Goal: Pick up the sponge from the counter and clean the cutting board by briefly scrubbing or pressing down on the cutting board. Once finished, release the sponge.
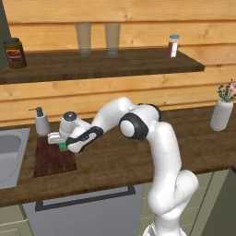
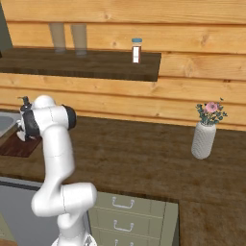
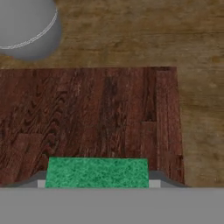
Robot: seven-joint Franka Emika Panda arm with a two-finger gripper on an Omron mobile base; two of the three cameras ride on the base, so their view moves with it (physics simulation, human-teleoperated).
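Note:
The green sponge [image 3: 97,173] sits between my two fingertips [image 3: 154,182], and my gripper [image 3: 98,183] is shut on it. It hangs low over the dark reddish cutting board [image 3: 87,113]; whether it touches the wood I cannot tell. In the left base view my gripper [image 1: 61,143] holds the sponge [image 1: 62,147] over the far end of the cutting board [image 1: 51,161], which lies on the counter [image 1: 120,161] beside the sink. In the right base view my own arm hides the hand, and a corner of the cutting board [image 2: 18,146] shows.
A soap dispenser [image 1: 42,121] stands just behind the board, its grey base [image 3: 26,26] close ahead of the hand. The sink [image 1: 8,156] lies left of the board. A vase of flowers [image 1: 222,113] stands far right. The wall shelf [image 1: 101,64] carries a jar, glasses and a bottle.

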